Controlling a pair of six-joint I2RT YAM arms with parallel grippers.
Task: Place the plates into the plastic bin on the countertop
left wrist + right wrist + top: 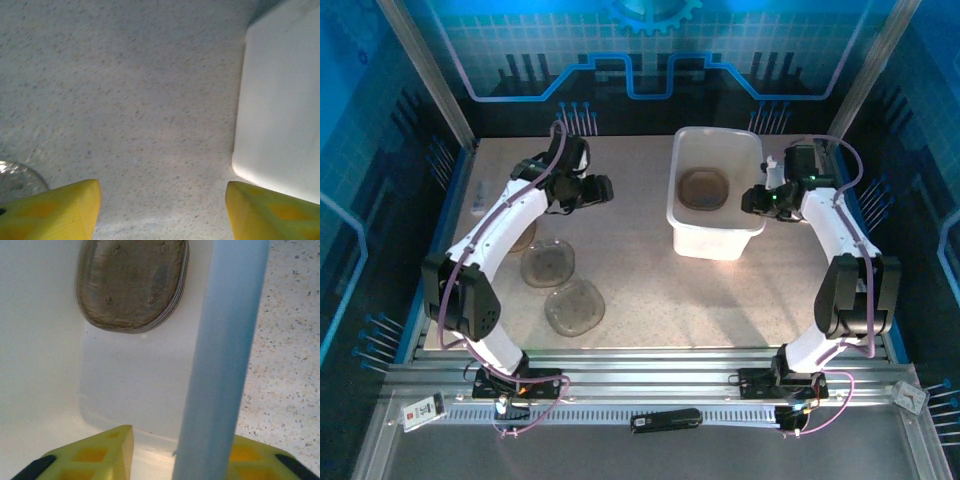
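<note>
Top external: table (650,290) carries plastic bin (715,242) at far side, just right of centre, mouth up, long axis running away from the arms. Stack of plates (704,188) lies flat inside; three loose plates (548,264) (575,306) lie flat near left. They're rounded-square, so no real long axis. Prob. light, stiff, thin, slick: nip at an edge. Right hand (752,200) straddles bin's right wall, not clamped; left hand (605,188) spread, empty.

Pincer (179,447) straddles the bin rim (225,365), plates (131,285) stacked inside

No legible text, label, brand, number or sign anywhere.
</note>
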